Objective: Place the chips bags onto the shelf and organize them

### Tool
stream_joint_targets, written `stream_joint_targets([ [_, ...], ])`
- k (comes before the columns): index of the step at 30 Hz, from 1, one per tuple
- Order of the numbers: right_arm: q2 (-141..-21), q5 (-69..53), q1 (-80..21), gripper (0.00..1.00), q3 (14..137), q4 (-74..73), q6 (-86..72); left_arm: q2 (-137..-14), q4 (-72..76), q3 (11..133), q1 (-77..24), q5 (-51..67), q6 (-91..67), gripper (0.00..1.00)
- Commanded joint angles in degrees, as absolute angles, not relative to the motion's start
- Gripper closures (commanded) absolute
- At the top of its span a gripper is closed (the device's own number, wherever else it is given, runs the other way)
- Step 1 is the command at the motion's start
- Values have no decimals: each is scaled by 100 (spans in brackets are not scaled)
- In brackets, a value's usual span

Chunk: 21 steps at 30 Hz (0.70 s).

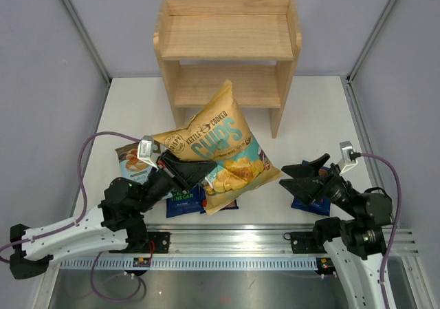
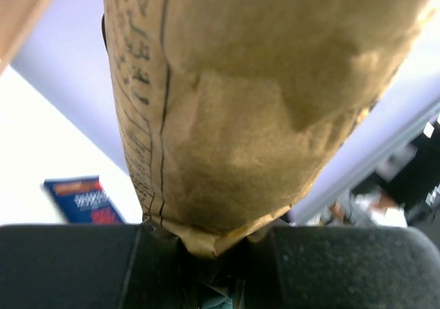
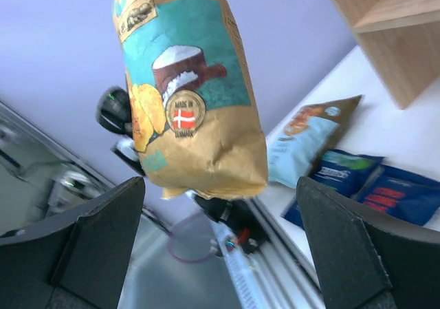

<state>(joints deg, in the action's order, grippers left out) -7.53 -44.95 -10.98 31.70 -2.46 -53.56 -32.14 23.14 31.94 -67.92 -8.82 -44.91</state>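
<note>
The left gripper (image 1: pixel 199 171) is clamped on the side of the big yellow-and-teal chips bag (image 1: pixel 220 140). In the left wrist view the crimped paper edge sits pinched between the two black pads (image 2: pixel 323 264), and the bag (image 2: pixel 261 109) fills most of that frame. In the overhead view the bag is in the middle of the frame, tilted, with its top corner pointing up toward the wooden shelf (image 1: pixel 227 37). The shelf stands at the top centre on the white table (image 1: pixel 316 116).

The right gripper (image 1: pixel 292 173), at the lower right of the overhead view, is released. Its fingers (image 3: pixel 96 233) are spread wide and grasp nothing. The lifted bag (image 3: pixel 185 96) hangs between them in the right wrist view, well beyond the fingertips.

A pale blue bag with a brown top (image 1: pixel 130 161) lies flat on the table at the left, partly behind the left arm. Two dark blue bags (image 1: pixel 182 202) peek out below the lifted bag at the lower centre. A third dark blue bag (image 1: pixel 306 204) lies under the right gripper. None of the bags rests on the shelf.
</note>
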Motion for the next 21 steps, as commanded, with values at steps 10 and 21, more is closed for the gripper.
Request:
stream_joint_targets([
  [10,-1817,-3928,-1116,1,2513,3567,-8130,-4419,6706,2812,-6820,-2241,-5027,89],
  [21,-2320,-4456,-1134,2,3023,3034,-7516,-5738,6864,3550,-6803,-1609,-5765,89],
])
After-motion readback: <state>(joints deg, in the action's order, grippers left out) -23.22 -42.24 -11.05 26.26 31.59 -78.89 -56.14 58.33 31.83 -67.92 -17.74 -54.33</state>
